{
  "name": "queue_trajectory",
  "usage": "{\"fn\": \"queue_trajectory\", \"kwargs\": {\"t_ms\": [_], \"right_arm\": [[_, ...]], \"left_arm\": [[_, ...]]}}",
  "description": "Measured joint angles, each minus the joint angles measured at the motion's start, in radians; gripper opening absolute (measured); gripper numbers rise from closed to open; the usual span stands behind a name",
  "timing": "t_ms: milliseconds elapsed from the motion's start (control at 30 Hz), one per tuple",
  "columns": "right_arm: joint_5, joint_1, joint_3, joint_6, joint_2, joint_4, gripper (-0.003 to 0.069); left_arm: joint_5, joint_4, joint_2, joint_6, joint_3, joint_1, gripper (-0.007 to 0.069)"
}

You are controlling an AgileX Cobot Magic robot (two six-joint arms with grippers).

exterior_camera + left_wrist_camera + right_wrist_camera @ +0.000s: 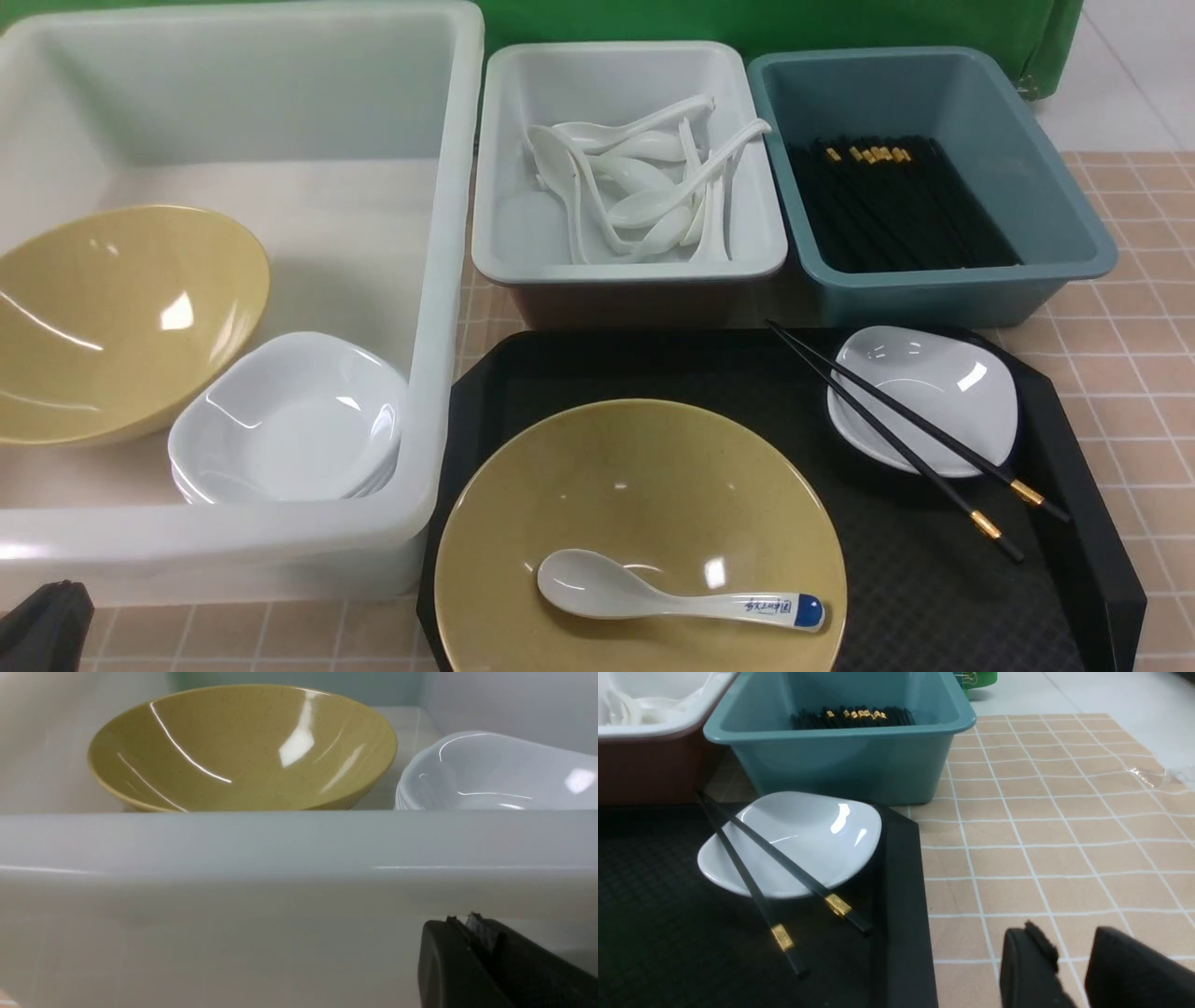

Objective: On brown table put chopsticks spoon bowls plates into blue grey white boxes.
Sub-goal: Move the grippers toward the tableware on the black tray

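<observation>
On the black tray point(943, 597) a yellow bowl point(653, 485) holds a white spoon point(672, 597). Beside it, two black chopsticks point(896, 429) point(784, 868) lie across a white plate point(934, 392) point(808, 835). The white box point(439, 280) holds another yellow bowl point(112, 317) point(243, 751) and stacked white plates point(289, 420) point(495, 774). Spoons fill the grey box point(495, 168), chopsticks the blue box point(1074, 205). My left gripper point(462, 919) is shut and empty, low before the white box's near wall point(280, 858). My right gripper point(1066, 933) is open and empty over the table, right of the tray.
The brown tiled table point(1120, 355) point(1041, 812) shows to the right of the tray and the blue box. A green cloth point(840, 23) hangs behind the boxes. A dark part of my left arm point(42, 621) sits at the near left corner.
</observation>
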Motion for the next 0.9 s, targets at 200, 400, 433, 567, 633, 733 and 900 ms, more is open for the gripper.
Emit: {"fn": "queue_trajectory", "kwargs": {"t_ms": [200, 400, 433, 567, 633, 733, 900], "right_arm": [[0.0, 0.0, 0.0, 0.0, 0.0, 0.0, 0.0237], [0.0, 0.0, 0.0, 0.0, 0.0, 0.0, 0.0237], [0.0, 0.0, 0.0, 0.0, 0.0, 0.0, 0.0237], [0.0, 0.0, 0.0, 0.0, 0.0, 0.0, 0.0237], [0.0, 0.0, 0.0, 0.0, 0.0, -0.001, 0.0237], [0.0, 0.0, 0.0, -0.004, 0.0, -0.01, 0.0237], [0.0, 0.0, 0.0, -0.011, 0.0, -0.02, 0.0237]], "left_arm": [[0.0, 0.0, 0.0, 0.0, 0.0, 0.0, 0.0001], [0.0, 0.0, 0.0, 0.0, 0.0, 0.0, 0.0001], [0.0, 0.0, 0.0, 0.0, 0.0, 0.0, 0.0001], [0.0, 0.0, 0.0, 0.0, 0.0, 0.0, 0.0001], [0.0, 0.0, 0.0, 0.0, 0.0, 0.0, 0.0001], [0.0, 0.0, -0.002, 0.0, 0.0, 0.0, 0.0001], [0.0, 0.0, -0.002, 0.0, 0.0, 0.0, 0.0001]]}}
